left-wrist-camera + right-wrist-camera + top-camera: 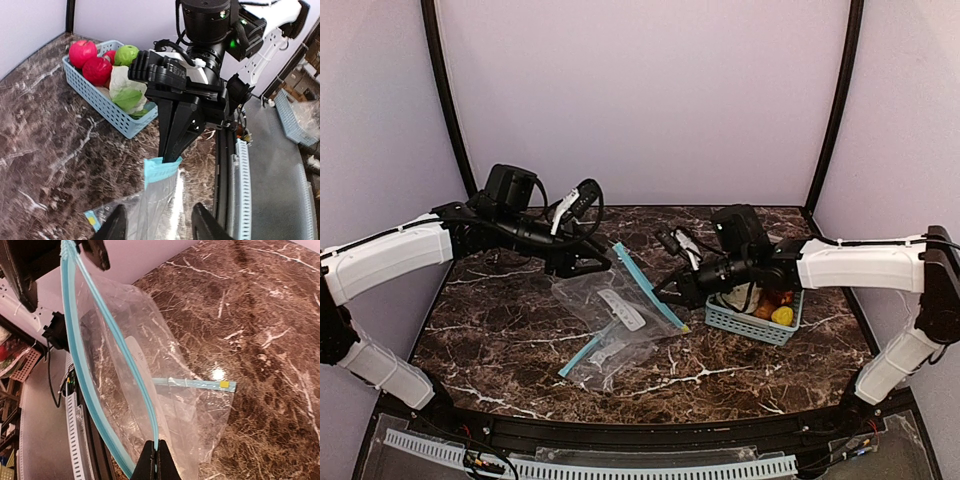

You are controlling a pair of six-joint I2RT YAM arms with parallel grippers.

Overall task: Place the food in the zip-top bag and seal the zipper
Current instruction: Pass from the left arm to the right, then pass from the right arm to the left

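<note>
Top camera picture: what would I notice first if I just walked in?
A clear zip-top bag lies in the middle of the dark marble table, with its blue zipper edge lifted up. The right tool is pinched shut on that edge, and the left tool stands open by the other end. On the right sits a light-blue basket full of shiny toy food.

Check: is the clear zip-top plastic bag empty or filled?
Empty: only the marble table and a second, flat zip-top bag show through the clear zip-top bag; toy fruits lie in the light-blue basket.
</note>
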